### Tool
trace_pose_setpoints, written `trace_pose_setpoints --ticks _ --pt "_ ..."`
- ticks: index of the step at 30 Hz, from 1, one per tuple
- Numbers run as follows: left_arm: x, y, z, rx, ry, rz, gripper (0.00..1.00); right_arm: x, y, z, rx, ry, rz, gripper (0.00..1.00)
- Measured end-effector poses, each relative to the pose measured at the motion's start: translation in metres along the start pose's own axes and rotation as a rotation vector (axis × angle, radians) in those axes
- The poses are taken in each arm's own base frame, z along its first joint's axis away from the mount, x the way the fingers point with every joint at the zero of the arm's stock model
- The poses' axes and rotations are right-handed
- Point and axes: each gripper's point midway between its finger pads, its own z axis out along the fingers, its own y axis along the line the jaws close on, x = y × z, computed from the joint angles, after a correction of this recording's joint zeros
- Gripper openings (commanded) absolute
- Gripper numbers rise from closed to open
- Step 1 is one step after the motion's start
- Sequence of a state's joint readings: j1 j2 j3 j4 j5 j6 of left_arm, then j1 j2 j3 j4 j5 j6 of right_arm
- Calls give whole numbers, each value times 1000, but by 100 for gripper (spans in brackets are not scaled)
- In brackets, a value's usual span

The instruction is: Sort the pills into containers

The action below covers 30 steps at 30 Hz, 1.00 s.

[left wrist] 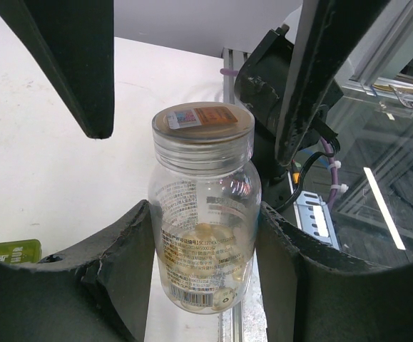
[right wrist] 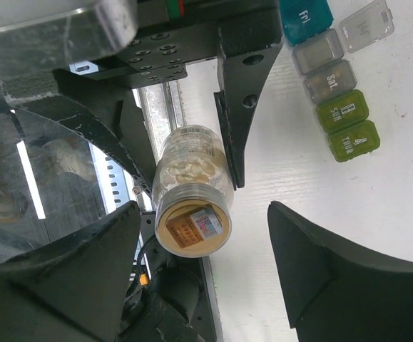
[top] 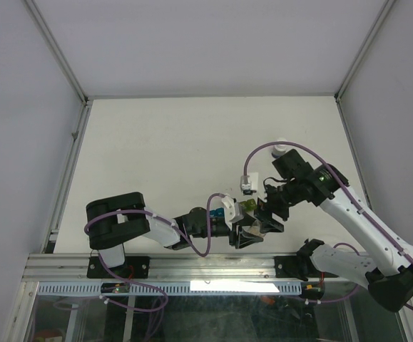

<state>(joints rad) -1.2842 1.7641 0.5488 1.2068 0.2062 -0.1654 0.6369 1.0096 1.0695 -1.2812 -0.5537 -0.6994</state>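
Note:
My left gripper [left wrist: 205, 249] is shut on a clear pill bottle [left wrist: 202, 214] with pale pills in it, gripping its body from both sides. The bottle's screw lid [right wrist: 192, 228] with a tan label is on. My right gripper [right wrist: 202, 211] is open, its fingers standing either side of the lid end with gaps, not touching. The containers [right wrist: 334, 85] are a strip of teal, grey and green compartments lying on the white table just beyond the bottle, one flap [right wrist: 366, 25] open. In the top view both grippers meet near the table's front edge, left [top: 243, 231] and right [top: 264, 217].
The metal rail [top: 213, 267] at the table's front edge lies right below the bottle. A small white object [top: 279, 149] sits behind the right arm. White walls enclose the table on three sides.

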Motion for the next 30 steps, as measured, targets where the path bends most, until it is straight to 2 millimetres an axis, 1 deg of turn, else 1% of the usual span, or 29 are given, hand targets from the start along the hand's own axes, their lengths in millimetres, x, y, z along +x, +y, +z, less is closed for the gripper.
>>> trace_pose_setpoints --ticks 3,6,7,9,10,12,16,19,22,26,30 --pt "-1 0 0 1 -5 1 0 0 0 1 -3 3 -1 62" --pt "-1 0 0 1 -6 1 0 0 1 2 -8 9 -3 49" --pt "-2 0 0 -3 -7 1 0 0 1 2 -14 11 -3 41" --pt "-1 2 -1 -12 -6 0 0 2 2 3 -24 21 -12 32" --pt "0 2 -1 -13 -4 0 0 2 3 4 -30 27 -21 31" --pt "1 1 -2 -11 -1 0 0 4 3 3 -52 39 -72 30" --pt "-3 -4 -1 12 -17 9 0 2 9 -3 -124 35 -309 32" --pt "-11 -6 0 28 -49 23 0 -2 11 -10 -151 23 -500 24" --pt "-13 -6 1 31 -57 35 0 -2 10 -12 -177 27 -664 23" --pt "-10 -4 0 29 -51 38 0 -1 9 -10 -211 29 -778 24" --pt "-14 -2 0 41 -65 48 0 -6 10 -13 -217 14 -848 26"
